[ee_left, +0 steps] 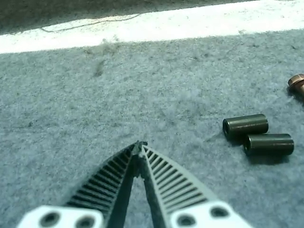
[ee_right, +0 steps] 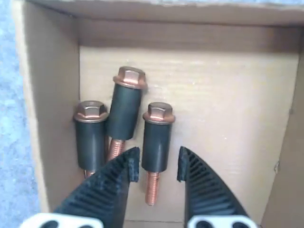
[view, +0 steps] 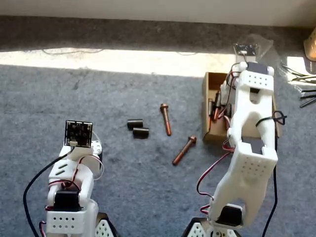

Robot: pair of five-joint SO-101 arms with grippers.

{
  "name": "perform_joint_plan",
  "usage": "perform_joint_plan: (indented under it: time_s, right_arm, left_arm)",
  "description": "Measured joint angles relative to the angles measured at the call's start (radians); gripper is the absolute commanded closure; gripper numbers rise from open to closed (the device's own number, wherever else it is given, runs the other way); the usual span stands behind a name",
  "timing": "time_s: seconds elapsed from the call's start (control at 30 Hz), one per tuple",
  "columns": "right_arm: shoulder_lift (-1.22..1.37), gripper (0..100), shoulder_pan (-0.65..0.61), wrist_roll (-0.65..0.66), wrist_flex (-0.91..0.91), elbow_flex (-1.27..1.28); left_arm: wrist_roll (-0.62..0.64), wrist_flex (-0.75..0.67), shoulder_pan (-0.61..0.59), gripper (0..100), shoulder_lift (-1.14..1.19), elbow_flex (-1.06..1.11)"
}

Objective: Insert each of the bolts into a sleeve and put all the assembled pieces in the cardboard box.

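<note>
Right gripper [ee_right: 156, 164]: your jaws stand apart inside the box [ee_right: 50, 95]. They straddle the lower end of one piece [ee_right: 156, 135] but are not closed on it.
Pieces: three sleeved bolts lie side by side on the box floor. Next to the one between your jaws is the middle piece [ee_right: 124, 107], and the third piece [ee_right: 90, 135] lies beside a box wall.
Box [view: 212, 79]: it sits at the far right of the carpet [view: 123, 187], under your right arm.
Left gripper [ee_left: 139, 149]: your jaws are pressed together at the tips, low over the carpet at the near left.
Sleeves: two bare ones, the far sleeve [view: 135, 124] and the near sleeve [view: 140, 133], lie just beside each other, to the right of your left gripper.
Bolts: two loose ones lie between the sleeves and the box. The far bolt [view: 165, 118] is close to the sleeves, and the near bolt [view: 183, 150] lies slanted, closer to the box.
</note>
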Motion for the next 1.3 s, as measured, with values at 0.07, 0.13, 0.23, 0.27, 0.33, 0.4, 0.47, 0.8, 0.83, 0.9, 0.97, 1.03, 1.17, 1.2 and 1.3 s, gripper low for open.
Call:
perform_joint_plan:
  time_s: [0.07, 0.13, 0.23, 0.27, 0.33, 0.4, 0.47, 0.8, 0.83, 0.9, 0.97, 1.03, 1.17, 1.2, 1.3]
  right_arm:
    - [0.000, 88.7, 0.000, 0.000, 0.029, -0.029]
    - [0.000, 88.7, -0.002, 0.000, 0.068, -0.066]
    - [0.000, 88.7, -0.038, 0.000, 0.149, -0.147]
    - [0.000, 88.7, -0.058, 0.000, 0.181, -0.180]
    - [0.000, 88.7, -0.103, 0.000, 0.255, -0.252]
    - [0.000, 88.7, -0.150, 0.002, 0.327, -0.338]
    - [0.000, 88.7, -0.203, 0.002, 0.374, -0.419]
    - [0.000, 99.2, -0.410, 0.002, 0.384, -0.566]
    - [0.000, 99.5, -0.425, 0.002, 0.384, -0.566]
    - [0.000, 99.5, -0.451, 0.002, 0.384, -0.566]
    - [-0.009, 99.5, -0.470, 0.002, 0.384, -0.566]
    - [-0.041, 99.5, -0.491, 0.002, 0.384, -0.566]
    - [-0.184, 99.5, -0.534, 0.002, 0.384, -0.566]
    - [-0.224, 99.5, -0.540, 0.002, 0.384, -0.566]
    - [-0.333, 99.5, -0.546, 0.002, 0.384, -0.535]
  left_arm:
    - [0.000, 0.000, 0.000, 99, 0.000, 0.000]
    - [0.000, 0.000, 0.000, 99, 0.000, 0.000]
    - [0.000, 0.000, 0.000, 99, 0.000, 0.000]
    - [0.000, 0.000, 0.000, 99, 0.000, 0.000]
    - [0.000, 0.000, 0.000, 99, 0.000, 0.000]
    - [0.000, 0.000, 0.000, 99, 0.000, 0.000]
    - [0.000, 0.000, -0.017, 99, 0.000, 0.000]
    - [0.000, 0.124, -0.063, 99, 0.000, -0.008]
    - [0.000, 0.138, -0.063, 99, 0.000, -0.008]
    - [0.000, 0.143, -0.063, 99, 0.000, -0.008]
    - [0.000, 0.143, -0.063, 99, 0.000, -0.008]
    - [0.000, 0.143, -0.063, 99, 0.000, -0.008]
    - [0.000, 0.143, -0.063, 99, 0.000, -0.008]
    - [0.000, 0.143, -0.063, 99, 0.000, -0.008]
    - [0.000, 0.143, -0.063, 99, 0.000, -0.008]
